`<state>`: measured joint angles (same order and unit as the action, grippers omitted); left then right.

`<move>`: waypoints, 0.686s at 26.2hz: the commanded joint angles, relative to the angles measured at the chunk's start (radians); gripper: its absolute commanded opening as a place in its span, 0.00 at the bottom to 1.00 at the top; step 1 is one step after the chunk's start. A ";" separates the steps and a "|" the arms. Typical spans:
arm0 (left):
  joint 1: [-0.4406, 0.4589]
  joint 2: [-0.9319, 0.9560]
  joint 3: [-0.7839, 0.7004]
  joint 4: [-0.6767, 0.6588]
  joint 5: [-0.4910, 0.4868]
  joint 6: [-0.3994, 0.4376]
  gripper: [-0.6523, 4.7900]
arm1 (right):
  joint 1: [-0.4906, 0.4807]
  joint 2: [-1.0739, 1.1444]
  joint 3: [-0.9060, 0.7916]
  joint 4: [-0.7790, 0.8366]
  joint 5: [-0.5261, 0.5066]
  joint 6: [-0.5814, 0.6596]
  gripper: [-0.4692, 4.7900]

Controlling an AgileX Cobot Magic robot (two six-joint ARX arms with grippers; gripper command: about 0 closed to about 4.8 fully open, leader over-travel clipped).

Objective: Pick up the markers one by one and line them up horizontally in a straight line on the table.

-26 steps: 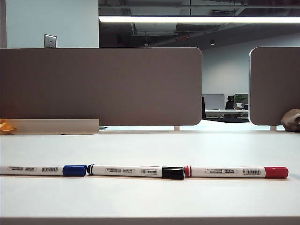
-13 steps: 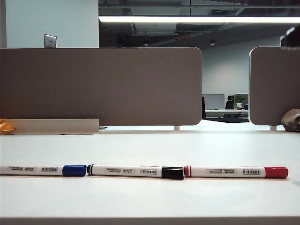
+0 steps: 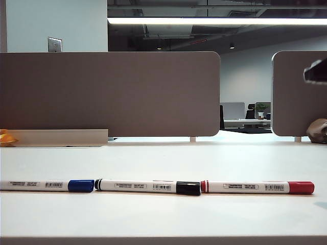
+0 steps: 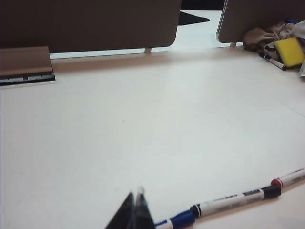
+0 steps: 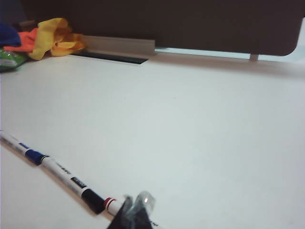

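Three markers lie end to end in one straight row across the white table (image 3: 163,163): the blue-capped marker (image 3: 46,185) on the left, the black-capped marker (image 3: 148,187) in the middle, the red-capped marker (image 3: 258,187) on the right. My left gripper (image 4: 136,205) hangs shut and empty above the table, just beside the blue cap (image 4: 181,220). Shut and empty too, my right gripper (image 5: 135,207) hovers over the red marker's (image 5: 112,205) white end, next to the black cap (image 5: 93,200). In the exterior view only a dark part of the right arm (image 3: 317,71) shows at the right edge.
Grey-brown divider panels (image 3: 110,94) stand along the back edge, with a cable tray (image 3: 61,138) below the left one. A yellow sponge (image 4: 289,51), a brown cloth (image 4: 259,38) and a spare pen (image 4: 272,61) sit at the back right. Yellow and orange cloths (image 5: 52,36) lie at the back left.
A dark part of the right arm came into the exterior view at the upper right edge and has sunk lower. The three markers have stayed in place.
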<state>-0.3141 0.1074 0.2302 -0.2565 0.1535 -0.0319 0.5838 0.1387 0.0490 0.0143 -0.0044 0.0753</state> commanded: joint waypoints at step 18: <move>0.002 0.000 -0.151 0.040 -0.001 -0.032 0.11 | -0.001 -0.001 -0.048 -0.100 -0.080 0.029 0.09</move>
<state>-0.3141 0.1078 0.0807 -0.2131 0.1532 -0.0616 0.5838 0.1379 0.0078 -0.0967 -0.0868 0.1009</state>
